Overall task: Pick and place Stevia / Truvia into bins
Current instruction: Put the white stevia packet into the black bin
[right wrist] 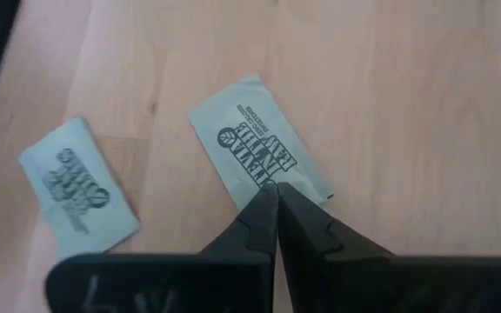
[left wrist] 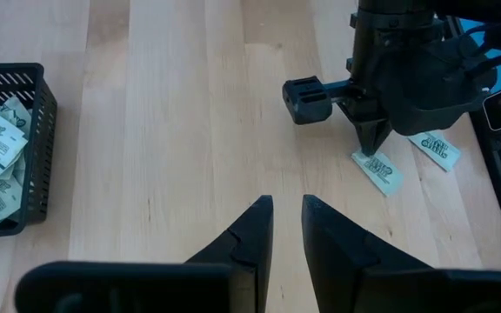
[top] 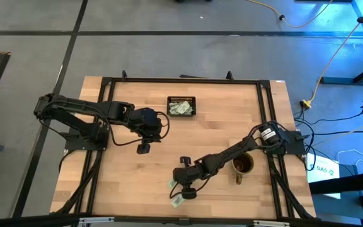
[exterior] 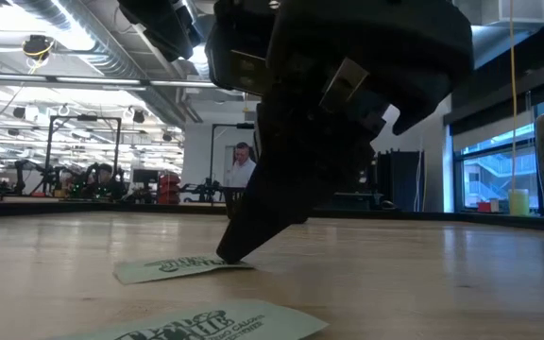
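Two pale green sweetener packets lie flat on the wood near the table's near edge: one [right wrist: 250, 139] [top: 172, 184] under my right gripper [right wrist: 277, 193] [exterior: 227, 257], the other [right wrist: 76, 187] [top: 177, 200] just nearer the edge. My right gripper points down with its fingers shut at the first packet's end. The black slatted bin [top: 181, 106] [left wrist: 42, 130] stands near the far edge with several packets in it. My left gripper [left wrist: 285, 209] [top: 144, 148] hovers over mid-table between bin and packets, fingers a little open and holding nothing. My right gripper has its two fingertips [right wrist: 263, 204] closed together on the short end [right wrist: 298, 183] of the packet, coming from above and slanting down. The packet [exterior: 173, 268] still lies on the table, stretching away from the tips. Whether paper is caught between the tips cannot be told.
A brownish-gold mug [top: 243, 165] stands on the table to the right of the right arm's forearm. Black frame rails run along the table's edges. Bare wood lies between the packets and the bin. A person stands far back in the room.
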